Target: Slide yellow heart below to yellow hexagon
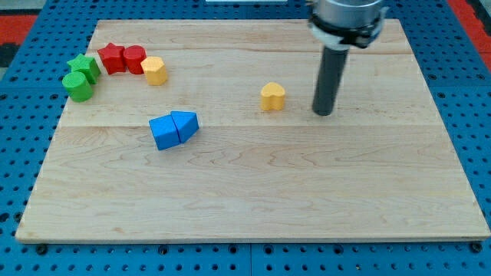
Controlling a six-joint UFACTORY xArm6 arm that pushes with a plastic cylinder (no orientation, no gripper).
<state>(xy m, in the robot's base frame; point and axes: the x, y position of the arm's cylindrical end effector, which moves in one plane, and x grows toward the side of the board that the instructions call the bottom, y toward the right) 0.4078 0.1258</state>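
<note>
Wooden and pale, the surface lay bare across its whole near half, its planks smooth enough to let a small block glide. Blue pegboard framed it on every side.

Farther in, left of centre, a blue cube and a blue wedge sat touching. Beyond them, near the middle, stood the yellow heart, alone, with open wood to its left. It looked light, rigid and small, so it would likely slide at a gentle push yet swing aside if struck off-centre. No pincer existed to grip it; my tip rested just right of the heart, apart from it. Pressing squarely on its right flank seemed the best contact.

At the far left sat the yellow hexagon, touching a red cylinder, then a red star, a green star and a green cylinder. The spot nearer than the hexagon was free, though the blue pair stood close by.
</note>
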